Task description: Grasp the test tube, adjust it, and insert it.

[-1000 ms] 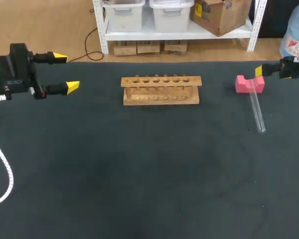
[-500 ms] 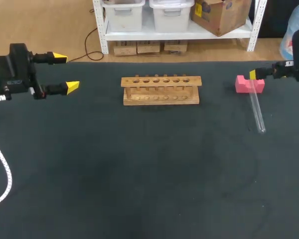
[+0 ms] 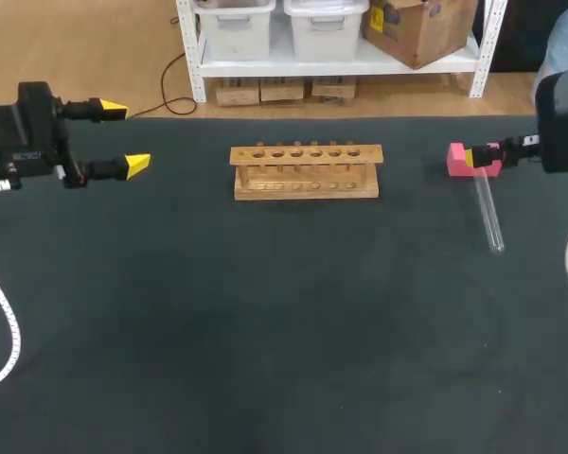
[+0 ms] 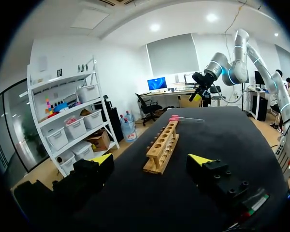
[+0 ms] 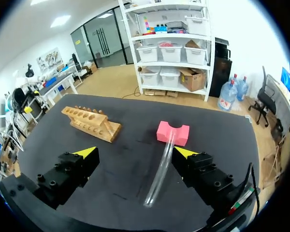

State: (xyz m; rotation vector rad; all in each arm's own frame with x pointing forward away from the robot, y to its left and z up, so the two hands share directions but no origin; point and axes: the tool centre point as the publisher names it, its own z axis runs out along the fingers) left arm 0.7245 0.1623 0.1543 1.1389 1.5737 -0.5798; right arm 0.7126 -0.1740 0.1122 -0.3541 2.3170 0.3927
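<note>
From where I stand, taking the middle of the table (image 3: 284, 331) as the dial's centre, the wooden rack (image 3: 306, 171) sits at about twelve o'clock, and the test tube (image 3: 488, 213) lies out at about two o'clock. Its far end is propped in the notch of a pink block (image 3: 473, 159) and its near end is down on the cloth, pointing roughly toward six. The right gripper (image 5: 135, 152) hangs above it with its fingers spread wide and nothing between them; from its wrist the tube (image 5: 160, 171) runs ahead and under it, closer to one finger than the other. The left gripper (image 3: 125, 138) waits at about ten o'clock, likewise wide open and empty. The grasp looks not yet begun. To do it well, I would centre the fingers across the tube, go down near the raised end where there is room beneath the glass, close softly, and lift without nudging the block
</note>
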